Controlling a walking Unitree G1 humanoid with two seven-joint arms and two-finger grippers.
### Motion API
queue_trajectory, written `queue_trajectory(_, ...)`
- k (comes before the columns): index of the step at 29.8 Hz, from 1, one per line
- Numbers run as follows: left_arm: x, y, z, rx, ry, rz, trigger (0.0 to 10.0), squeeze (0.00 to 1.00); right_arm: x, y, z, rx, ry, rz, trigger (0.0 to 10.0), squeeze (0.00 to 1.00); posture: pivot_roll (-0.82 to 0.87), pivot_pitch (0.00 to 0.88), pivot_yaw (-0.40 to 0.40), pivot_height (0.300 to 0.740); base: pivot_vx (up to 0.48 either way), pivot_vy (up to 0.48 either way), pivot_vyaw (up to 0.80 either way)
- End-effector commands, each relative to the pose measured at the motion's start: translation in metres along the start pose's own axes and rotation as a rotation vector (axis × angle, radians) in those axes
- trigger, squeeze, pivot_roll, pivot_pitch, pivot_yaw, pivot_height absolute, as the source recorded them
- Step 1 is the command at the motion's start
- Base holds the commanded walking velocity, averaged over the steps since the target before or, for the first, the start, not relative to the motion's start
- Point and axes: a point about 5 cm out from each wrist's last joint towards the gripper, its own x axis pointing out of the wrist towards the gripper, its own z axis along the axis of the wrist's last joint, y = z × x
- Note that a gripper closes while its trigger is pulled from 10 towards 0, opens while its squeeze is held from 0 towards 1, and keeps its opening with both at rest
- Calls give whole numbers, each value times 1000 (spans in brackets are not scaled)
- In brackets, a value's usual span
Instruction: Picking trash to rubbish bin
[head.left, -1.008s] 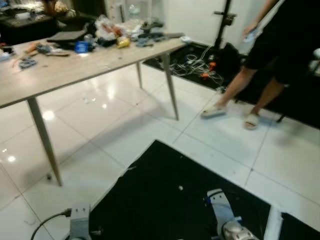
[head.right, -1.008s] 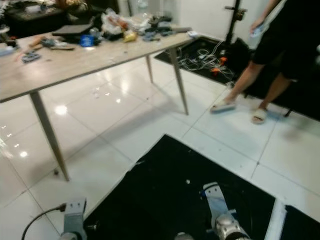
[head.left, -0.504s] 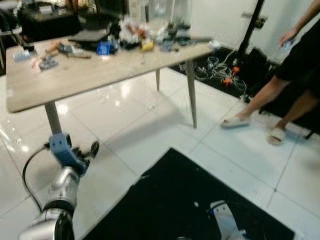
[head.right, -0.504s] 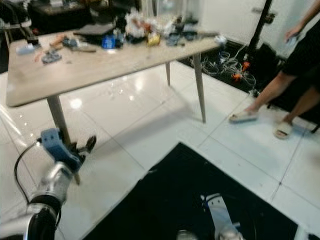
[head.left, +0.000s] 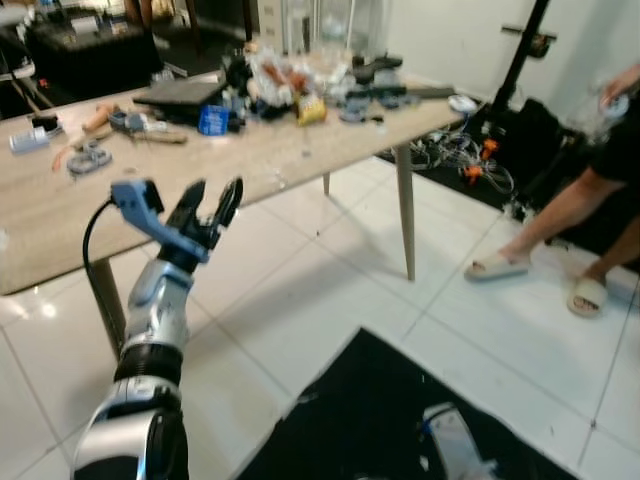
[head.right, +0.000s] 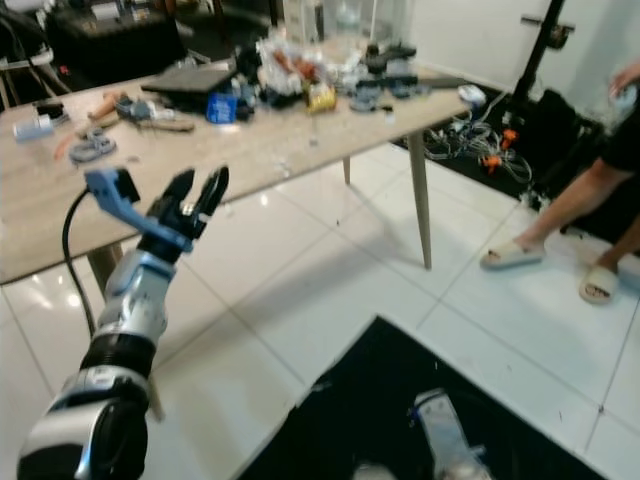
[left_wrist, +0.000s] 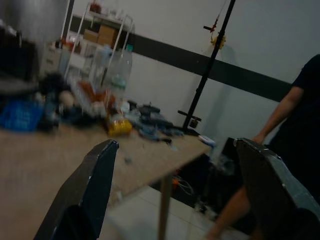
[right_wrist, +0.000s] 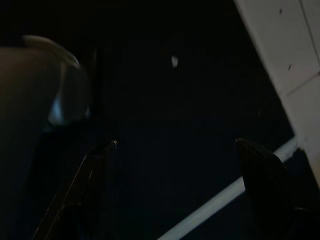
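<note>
- Left gripper (head.left: 208, 200) raised before the wooden table (head.left: 300, 150), black fingers spread wide, holding nothing.
- Trash pile (head.left: 285, 80) heaped at table's far end, well apart.
- Right gripper (right_wrist: 175, 190) hanging over black mat (head.left: 380, 420), fingers parted.
- Person's legs (head.left: 560, 225) at right.

The tabletop (head.left: 300, 150) is pale wood grain. The floor (head.left: 300, 290) is glossy white tile, with a black mat (head.left: 370, 420). The left arm's fingers (head.left: 228, 200) are black, its wrist mount (head.left: 140, 200) blue.
</note>
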Motion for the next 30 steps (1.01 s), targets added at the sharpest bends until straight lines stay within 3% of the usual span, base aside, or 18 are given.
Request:
queue_trajectory(1, 3, -3, -3, 65, 25, 45, 10000, 0, 0, 0, 1, -11, 0, 0, 10000, 0, -128, 21, 87, 740, 480, 0, 0)
queue_trajectory(6, 3, 1, -1, 98, 35, 96, 10000, 0, 0, 1, 1, 12, -7, 26, 10000, 0, -131, 22, 90, 740, 480, 0, 0)
queue_trajectory(11, 1, 6, 2, 166, 52, 140, 10000, 0, 0, 0, -3, 37, 1, 36, 10000, 0, -136, 28, 91, 740, 480, 0, 795)
queue_trajectory(16, 3, 2, 1, 218, 69, 122, 10000, 0, 0, -2, -6, 24, 8, 16, 10000, 0, -136, 29, 89, 740, 480, 0, 711)
queue_trajectory(20, 7, -5, -1, 290, 82, 122, 10000, 0, -1, -2, -8, 31, 14, 21, 10000, 0, -140, 31, 90, 740, 480, 0, 0)
queue_trajectory(30, 12, -7, -1, 380, 109, 154, 10000, 0, -1, 0, -10, 25, 19, 29, 10000, 0, -147, 31, 94, 740, 480, 0, 0)
